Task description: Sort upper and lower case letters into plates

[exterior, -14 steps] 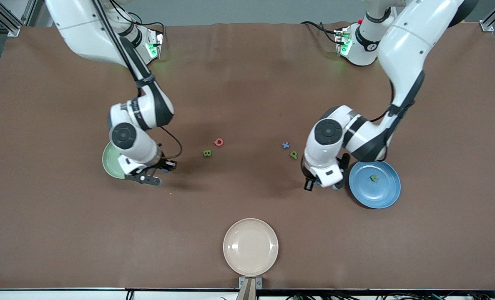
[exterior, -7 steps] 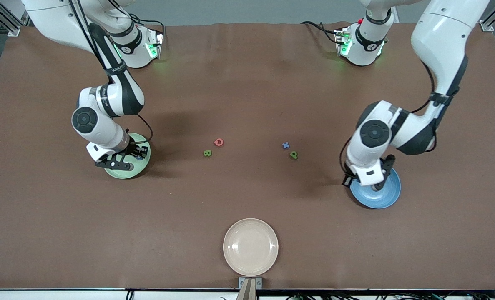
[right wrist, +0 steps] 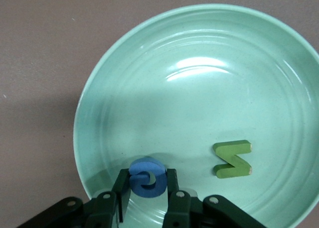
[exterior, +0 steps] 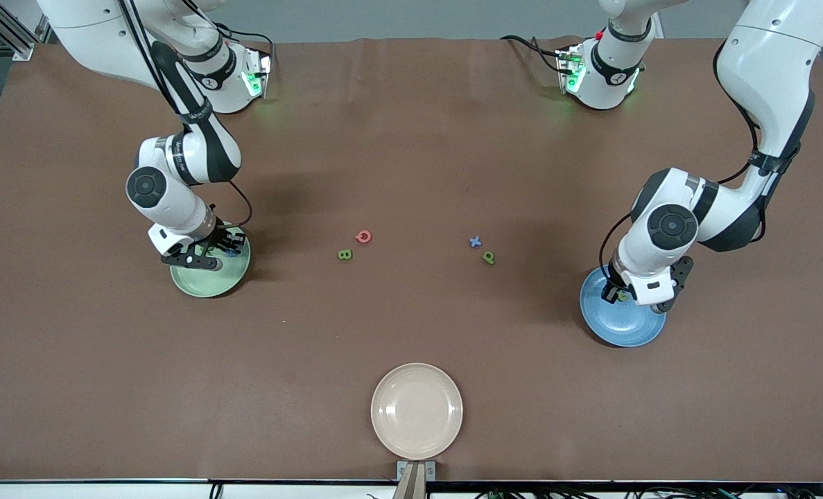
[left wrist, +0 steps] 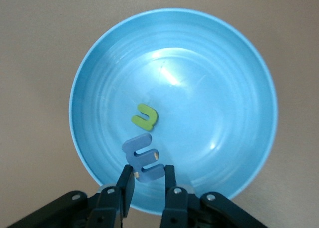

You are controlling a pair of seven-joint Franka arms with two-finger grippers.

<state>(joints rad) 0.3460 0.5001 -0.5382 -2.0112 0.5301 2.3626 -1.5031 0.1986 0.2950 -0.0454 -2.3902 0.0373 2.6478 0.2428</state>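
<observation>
Brown matting covers the table (exterior: 411,346). Loose on it, between the two arms, lie four toy letters that can be read: a green B (exterior: 344,255), a red one like a Q (exterior: 363,237), a blue x (exterior: 475,242) and a green one like a p (exterior: 488,258).

Over the blue plate (exterior: 622,329) hangs the left gripper (left wrist: 149,180), its fingers (left wrist: 126,180) narrowed on a blue lowercase m that sticks out past the tips above the plate. A green lowercase u (left wrist: 144,116) lies flat in this plate, just past the m as seen from the fingers.

Over the pale green plate (exterior: 210,281) hangs the right gripper (right wrist: 147,184), fingers (right wrist: 121,187) pinching a blue rounded letter (right wrist: 147,177), whose character I cannot tell. A green Z (right wrist: 233,159) lies flat in this plate, beside the fingertips and apart from them.

Nearest the front camera sits a cream plate (exterior: 417,410), holding nothing.
</observation>
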